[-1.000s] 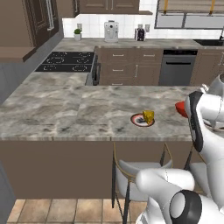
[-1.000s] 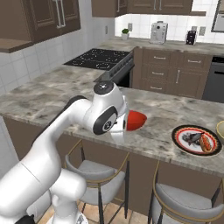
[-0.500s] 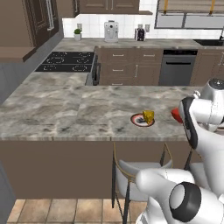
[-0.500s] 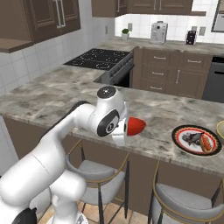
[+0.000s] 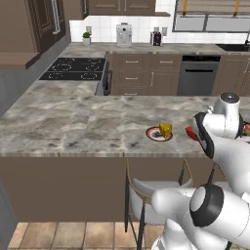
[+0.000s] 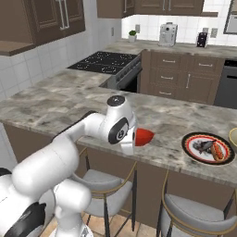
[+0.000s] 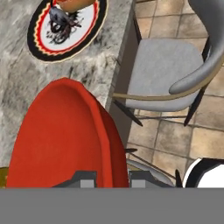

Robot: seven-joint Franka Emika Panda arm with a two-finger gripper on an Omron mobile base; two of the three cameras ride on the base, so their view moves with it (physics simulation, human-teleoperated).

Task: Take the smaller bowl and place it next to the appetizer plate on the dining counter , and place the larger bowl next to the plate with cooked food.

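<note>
My gripper (image 7: 113, 177) is shut on the rim of the smaller bowl (image 7: 61, 135), a glossy red bowl held tilted on edge over the dining counter (image 7: 26, 78). In the right base view the smaller bowl (image 6: 144, 136) sticks out from the hand (image 6: 128, 144) near the counter's front edge. The appetizer plate (image 5: 159, 133) with its yellow wedge lies just left of the smaller bowl (image 5: 191, 133). The plate with cooked food (image 6: 208, 148) sits to the right, and the larger bowl (image 6: 233, 137) shows its yellow rim at the frame's edge.
Grey stools (image 6: 104, 183) stand under the dining counter's (image 5: 73, 127) front edge, one stool (image 7: 170, 65) directly below the hand. A stove (image 5: 73, 68) and cabinet counters with a coffee machine (image 5: 123, 35) line the back.
The arm has carried the red bowl a little left toward the appetizer plate and slightly lower. The grip has stayed shut.
</note>
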